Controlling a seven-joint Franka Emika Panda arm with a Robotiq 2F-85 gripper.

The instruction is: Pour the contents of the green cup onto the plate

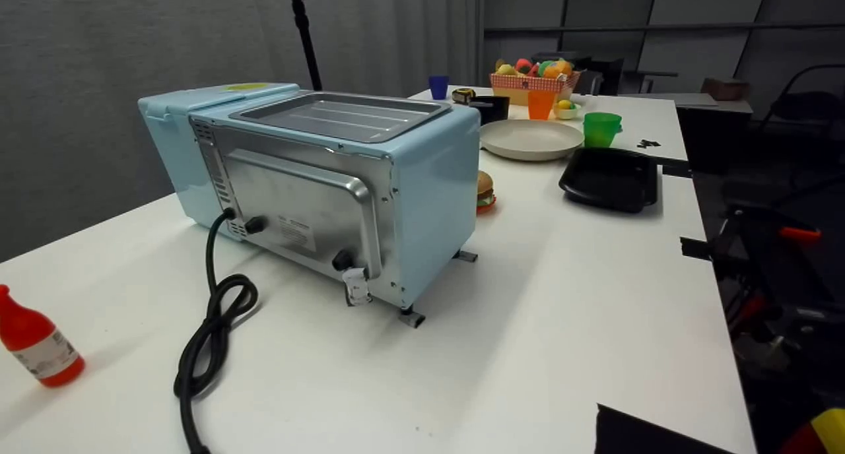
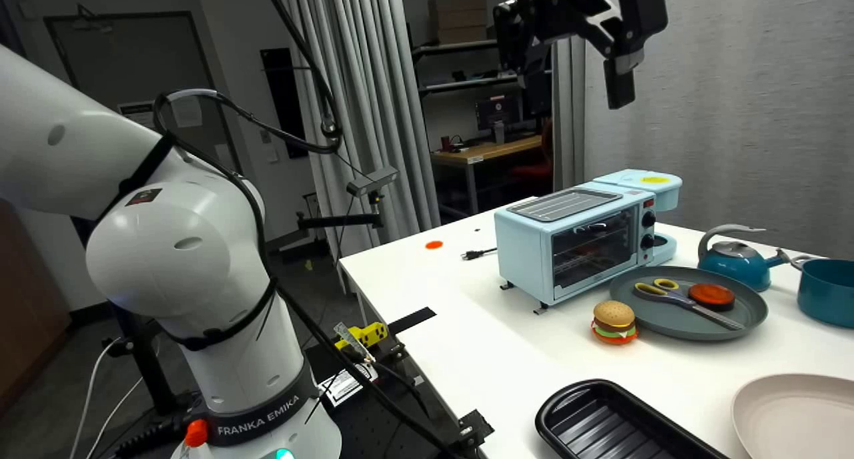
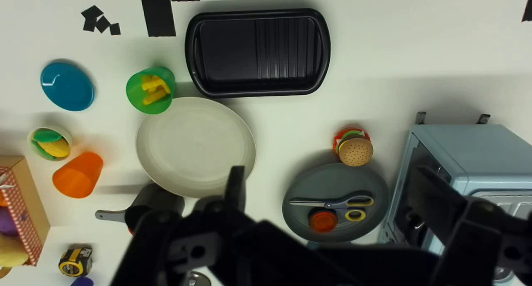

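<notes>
The green cup (image 3: 137,94) stands upright near the upper left in the wrist view, with several yellow pieces (image 3: 154,95) inside. It also shows in an exterior view (image 1: 599,130). The pale plate (image 3: 197,144) lies right beside the cup; its near edge is partly overlapped by the cup in the wrist view. The plate also shows in both exterior views (image 1: 528,139) (image 2: 804,415). My gripper (image 2: 577,92) is high above the table, fingers wide apart and empty. In the wrist view the gripper (image 3: 330,169) has the grey plate and toy burger between its fingers, far below.
A black dish (image 3: 257,53) lies next to the cup and plate. An orange cup (image 3: 78,175), a bowl with toy corn (image 3: 33,138), a blue dish (image 3: 67,86) and a black pot (image 3: 160,198) surround them. The blue toaster oven (image 2: 527,245) and grey plate with scissors (image 2: 667,279) stand farther off.
</notes>
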